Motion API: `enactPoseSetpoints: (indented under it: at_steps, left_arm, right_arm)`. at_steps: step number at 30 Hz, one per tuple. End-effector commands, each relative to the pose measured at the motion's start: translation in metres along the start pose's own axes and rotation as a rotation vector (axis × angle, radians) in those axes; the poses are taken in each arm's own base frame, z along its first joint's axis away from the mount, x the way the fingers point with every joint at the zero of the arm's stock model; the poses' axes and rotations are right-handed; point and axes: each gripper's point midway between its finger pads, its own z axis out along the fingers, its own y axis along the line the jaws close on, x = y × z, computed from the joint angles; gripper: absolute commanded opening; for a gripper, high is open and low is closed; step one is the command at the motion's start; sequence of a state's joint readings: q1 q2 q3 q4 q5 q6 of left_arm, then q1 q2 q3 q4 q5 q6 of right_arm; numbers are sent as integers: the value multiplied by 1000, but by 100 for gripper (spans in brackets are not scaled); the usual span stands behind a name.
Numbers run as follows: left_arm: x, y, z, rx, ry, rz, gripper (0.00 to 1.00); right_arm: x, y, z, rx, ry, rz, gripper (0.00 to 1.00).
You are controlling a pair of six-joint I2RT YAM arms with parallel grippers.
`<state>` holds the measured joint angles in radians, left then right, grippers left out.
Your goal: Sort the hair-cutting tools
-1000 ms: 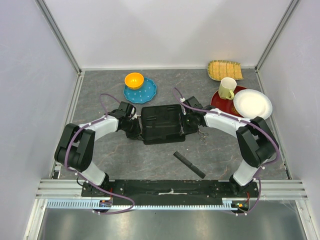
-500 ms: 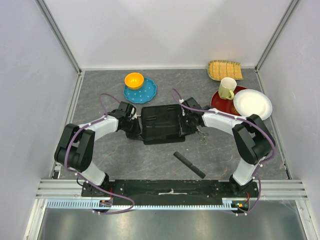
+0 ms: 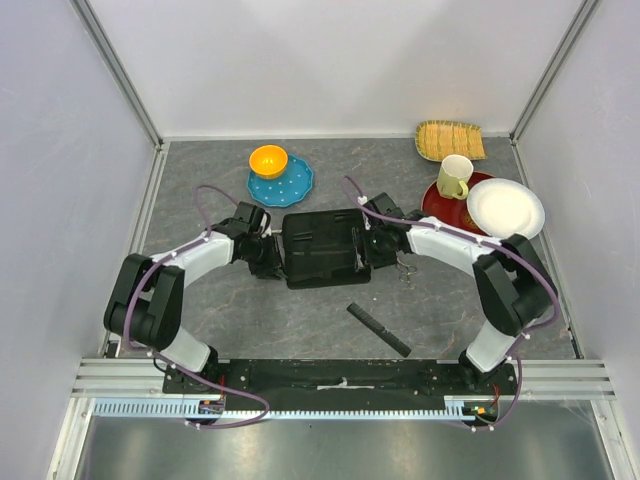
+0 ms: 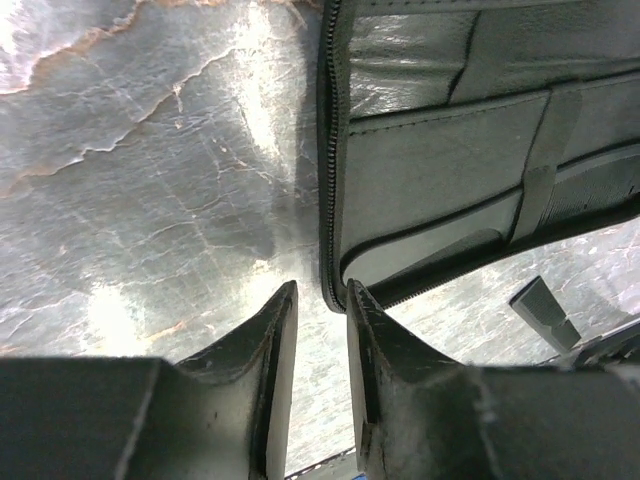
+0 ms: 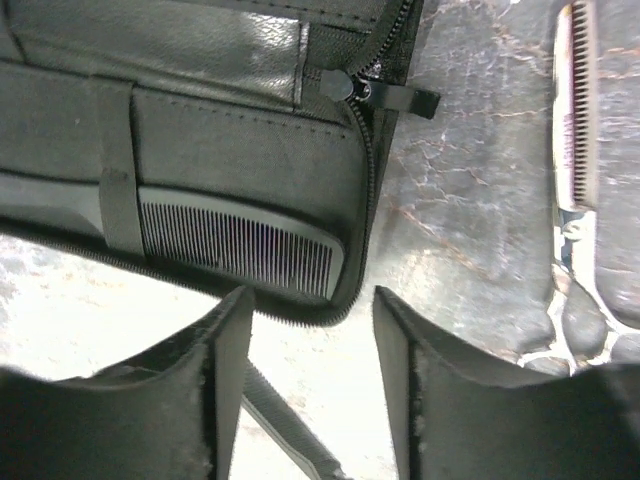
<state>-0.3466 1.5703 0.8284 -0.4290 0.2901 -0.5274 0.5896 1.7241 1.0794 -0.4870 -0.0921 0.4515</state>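
At mid-worktop (image 3: 230, 310), both arms flank the open zip case (image 3: 322, 248). Left fingers (image 4: 280, 315) are barely parted at its zipper edge, gripping nothing. Right fingers (image 5: 230, 325) are wider, empty, straddling the corner where one comb (image 5: 240, 240) sits strapped, probably to steady the case. Second comb (image 3: 378, 328) and scissors (image 3: 404, 270) lie loose nearby.

1 comb (image 5: 240, 245) in case (image 3: 322, 247), loose comb (image 3: 378, 329) before case

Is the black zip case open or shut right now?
Open: the case interior shows, a comb tucked under its strap.
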Motion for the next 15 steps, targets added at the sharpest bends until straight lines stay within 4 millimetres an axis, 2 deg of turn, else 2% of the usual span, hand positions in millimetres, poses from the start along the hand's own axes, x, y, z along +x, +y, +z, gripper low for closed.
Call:
enactPoseSetpoints:
  at_steps: [1, 3, 7, 11, 12, 15]
  left_arm:
    - [-32, -18, -32, 13, -136, 54, 36]
    - [-47, -25, -48, 9, -199, 86, 39]
    - [-66, -36, -72, 18, -283, 128, 43]
    - [-78, -43, -84, 35, -335, 159, 47]
    - [-80, -42, -86, 35, -342, 164, 48]
    - [-85, -38, -89, 38, -360, 156, 49]
  right_arm:
    - [-28, 10, -48, -13, -112, -89, 63]
    - [-24, 9, -59, -15, -97, -160, 65]
    - [4, 10, -72, -3, -6, -276, 70]
    - [33, 22, -77, -11, 43, -370, 73]
    - [44, 31, -77, -25, 56, -407, 74]
    - [75, 39, -70, -26, 108, -479, 75]
